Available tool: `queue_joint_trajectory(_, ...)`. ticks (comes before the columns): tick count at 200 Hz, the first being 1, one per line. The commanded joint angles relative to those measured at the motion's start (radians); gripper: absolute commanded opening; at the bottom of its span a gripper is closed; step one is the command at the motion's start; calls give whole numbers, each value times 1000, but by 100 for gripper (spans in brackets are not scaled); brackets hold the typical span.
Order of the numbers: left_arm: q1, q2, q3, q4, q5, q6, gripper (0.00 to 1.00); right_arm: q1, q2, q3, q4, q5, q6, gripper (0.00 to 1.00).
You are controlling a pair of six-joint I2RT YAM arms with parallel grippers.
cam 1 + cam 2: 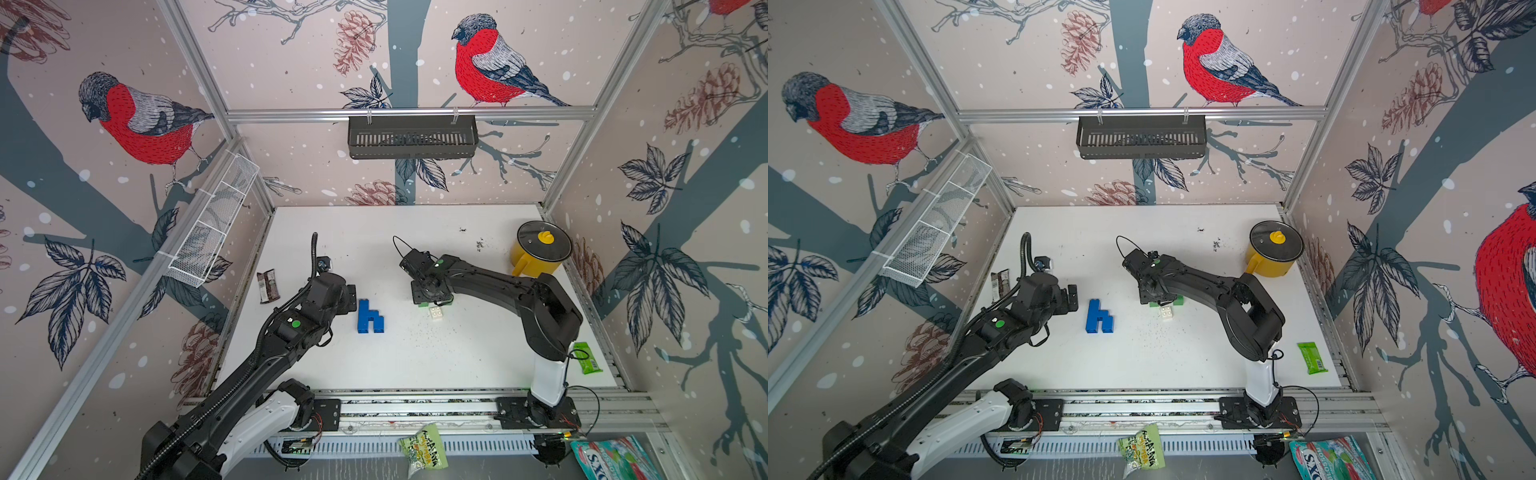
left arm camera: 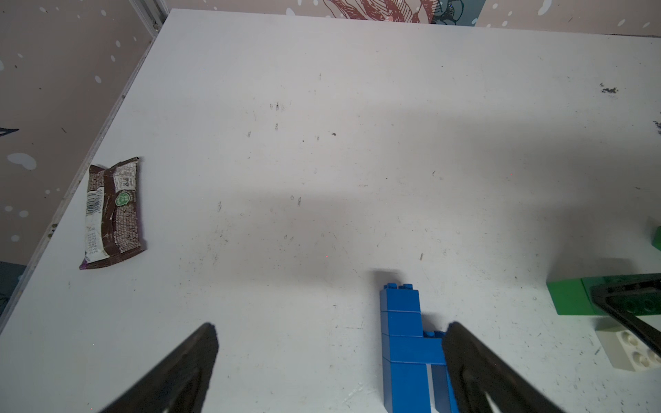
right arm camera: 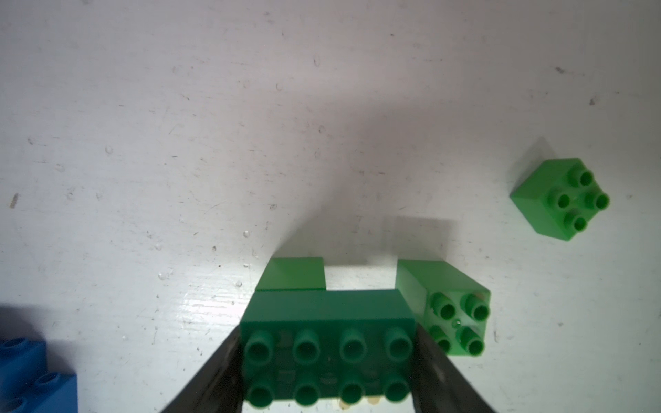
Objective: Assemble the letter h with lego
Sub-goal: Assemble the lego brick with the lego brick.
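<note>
In both top views, a brown snack wrapper lies at the left edge of the white table. Right of it, left of centre in the frame, is the left gripper, its jaws spread wide and holding nothing. Just to its right the blue lego h lies flat on the table, a tall stem with a shorter leg joined on its right. In the left wrist view the h sits at lower right, close against one black finger but not clasped.

Right of centre, the right gripper points down at the table, with a white brick just below it in the frame. The right wrist view shows its jaws closed against the short ends of a long green brick at bottom centre. A paler green brick shows at that brick's far left edge. A green cube stands just beside it, and a second green cube sits apart at the right. A yellow pot stands at the table's upper right.
</note>
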Motion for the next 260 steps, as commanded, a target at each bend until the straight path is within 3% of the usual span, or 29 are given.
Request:
queue_joint_trajectory(1,-1,0,0,12,7,1,98,3,17,-1,-48,-11,-18,51)
queue_joint_trajectory(260,-3,9,-1,14,15,0,98,9,24,10,-46,-19,-8,51)
